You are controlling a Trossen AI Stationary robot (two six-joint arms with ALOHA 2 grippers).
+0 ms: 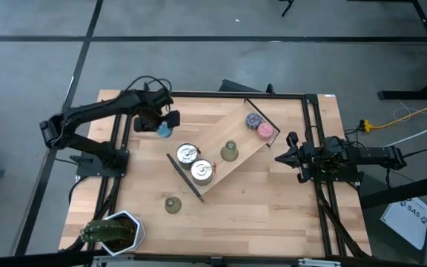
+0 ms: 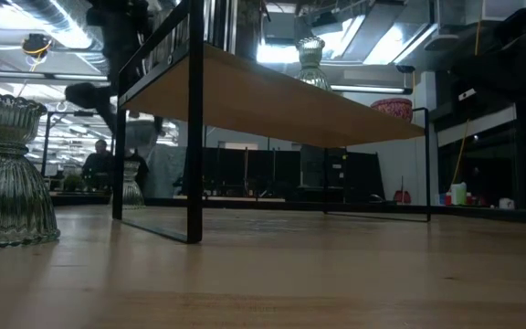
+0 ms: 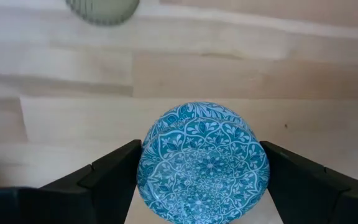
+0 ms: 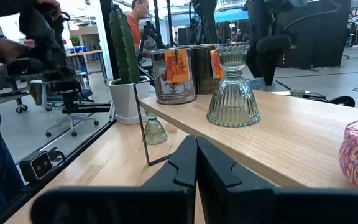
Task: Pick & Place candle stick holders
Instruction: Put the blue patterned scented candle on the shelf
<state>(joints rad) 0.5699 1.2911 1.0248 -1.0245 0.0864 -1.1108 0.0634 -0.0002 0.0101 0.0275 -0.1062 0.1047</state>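
L claw (image 3: 197, 186) gripping blue patterned puck (image 3: 202, 163); R claw (image 4: 196, 163) shut, empty, by shelf (image 1: 232, 167).

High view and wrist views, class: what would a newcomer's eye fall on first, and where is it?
Probably the round blue puck with a white floral pattern, sitting between the fingers of the left pincer near the table's far-left part. Next, the ribbed olive-green bell-shaped candle stick holder standing on the slanted wooden shelf, beside two round silver tins.

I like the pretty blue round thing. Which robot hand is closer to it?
Left. The left hand has its fingers on either side of the blue puck. The right hand waits shut, far across the table.
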